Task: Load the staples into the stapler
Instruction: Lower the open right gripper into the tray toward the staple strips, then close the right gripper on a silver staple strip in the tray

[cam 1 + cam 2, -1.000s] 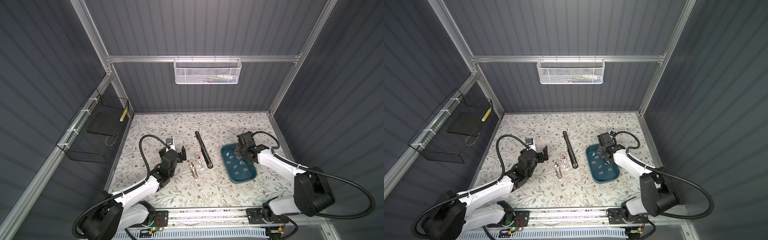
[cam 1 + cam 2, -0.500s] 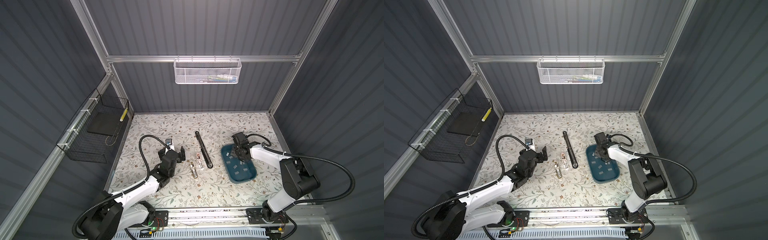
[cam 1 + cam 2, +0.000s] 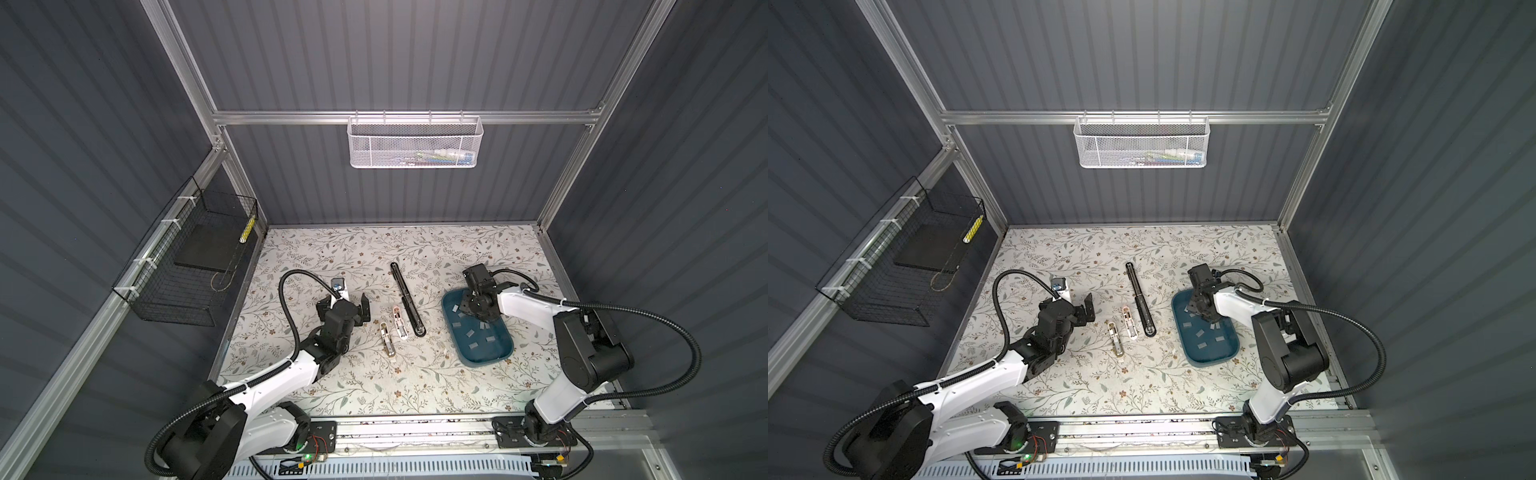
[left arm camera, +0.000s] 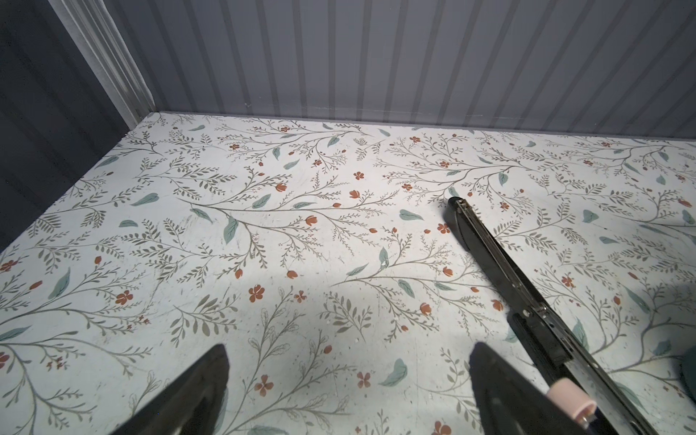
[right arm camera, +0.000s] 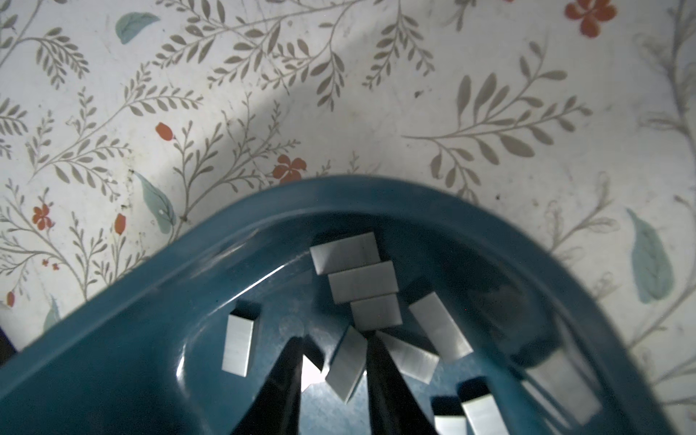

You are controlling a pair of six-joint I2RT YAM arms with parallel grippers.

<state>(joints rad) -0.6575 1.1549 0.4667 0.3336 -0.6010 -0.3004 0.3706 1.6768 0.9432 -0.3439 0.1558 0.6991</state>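
**Tilted strip between right fingers**

Flat grey staples (image 5: 363,286) are being shown scattered in the blue tray (image 5: 376,192), around and just beyond the right gripper (image 5: 334,339) fingers. Those fingers are being held narrowly apart about one tilted strip (image 5: 346,367); whether it is pinched cannot be told. The left gripper (image 4: 348,346) fingers are being held spread wide.

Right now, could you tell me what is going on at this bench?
The right end effector is down in the blue tray among the staples. Its jaws stand close on either side of one tilted strip, but whether they actually grip it is unclear. The left end effector hovers open and empty over the table, left of two small staplers and a long black stapler lying opened flat.
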